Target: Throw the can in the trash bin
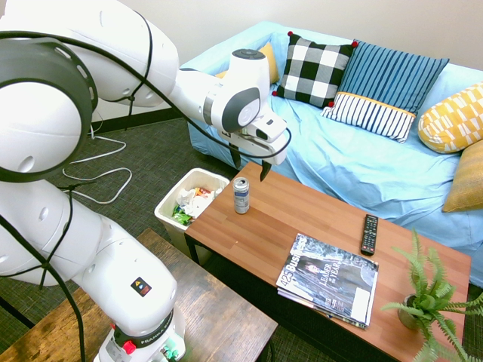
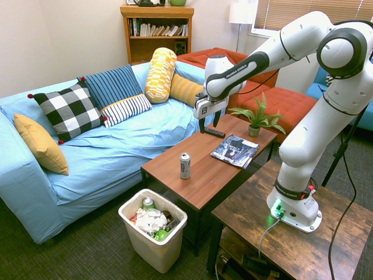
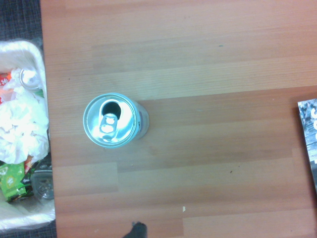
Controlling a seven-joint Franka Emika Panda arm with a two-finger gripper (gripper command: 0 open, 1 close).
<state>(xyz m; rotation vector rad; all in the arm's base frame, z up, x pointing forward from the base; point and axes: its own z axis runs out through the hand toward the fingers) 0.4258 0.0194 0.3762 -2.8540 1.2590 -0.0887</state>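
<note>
Can upright beneath open pincer

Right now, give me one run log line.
hand: open, above can | can: upright on table | bin: beside table

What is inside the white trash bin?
The trash bin holds crumpled white paper, green wrappers and another can. Whatever lies beneath that pile is covered.

Shiny metal can (opened) on matt wood table.
</note>
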